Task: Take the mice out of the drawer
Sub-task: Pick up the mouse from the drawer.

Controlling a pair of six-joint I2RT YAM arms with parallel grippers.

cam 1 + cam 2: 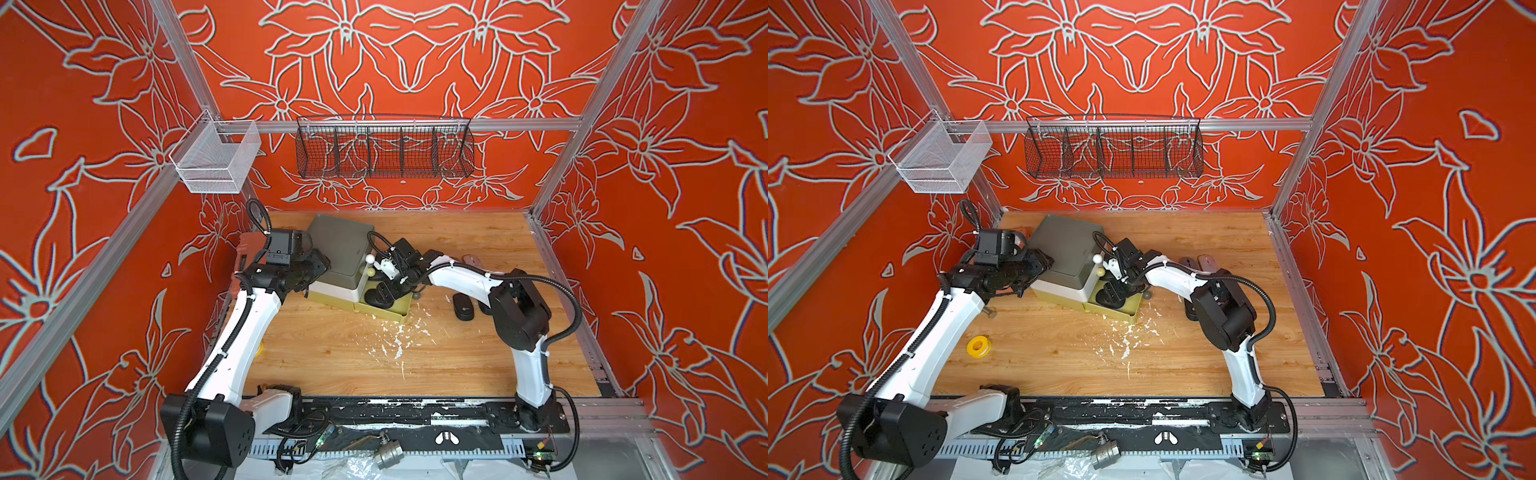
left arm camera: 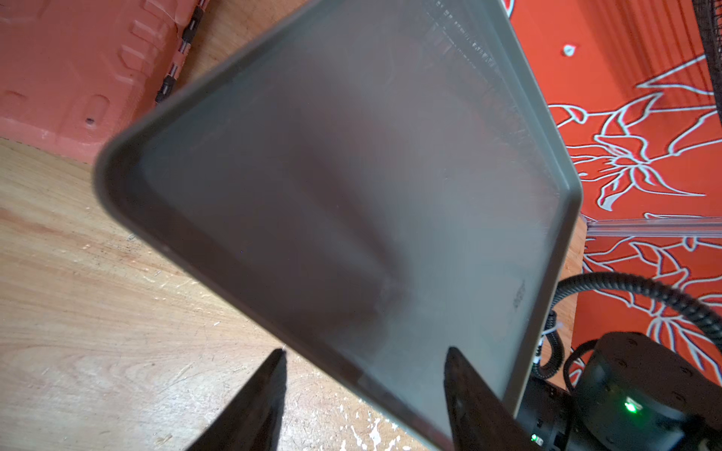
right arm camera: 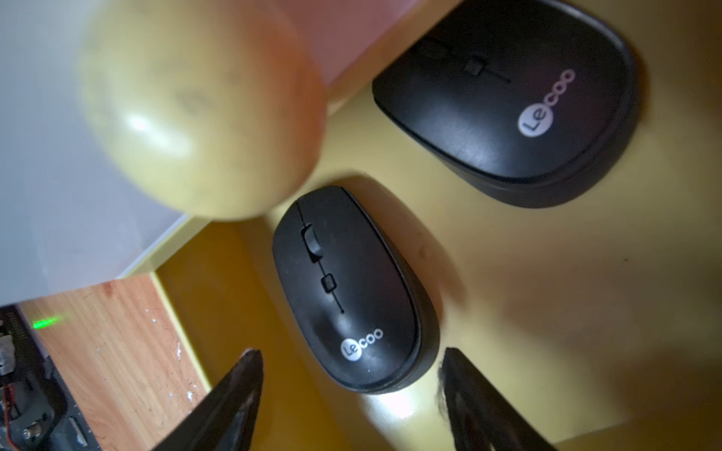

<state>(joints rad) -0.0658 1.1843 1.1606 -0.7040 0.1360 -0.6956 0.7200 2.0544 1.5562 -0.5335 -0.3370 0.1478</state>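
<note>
Two mice [image 3: 508, 97] lie in the drawer [image 3: 547, 293]; right fingers [image 3: 230, 398] spread, nearer mouse [image 3: 351, 296] just ahead for grabbing. Left fingers [image 2: 254, 406], spread too, straddle the cabinet [image 2: 351, 175] edge, likely steadying it.

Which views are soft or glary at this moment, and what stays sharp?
Right wrist view: the round knob close to the lens is badly out of focus; the nearer mouse is sharp, logo readable; a glare spot on the drawer floor. Left wrist view: the grey cabinet top fills the frame, soft. Both top views: evenly lit, colour fringes on the wallpaper.
</note>
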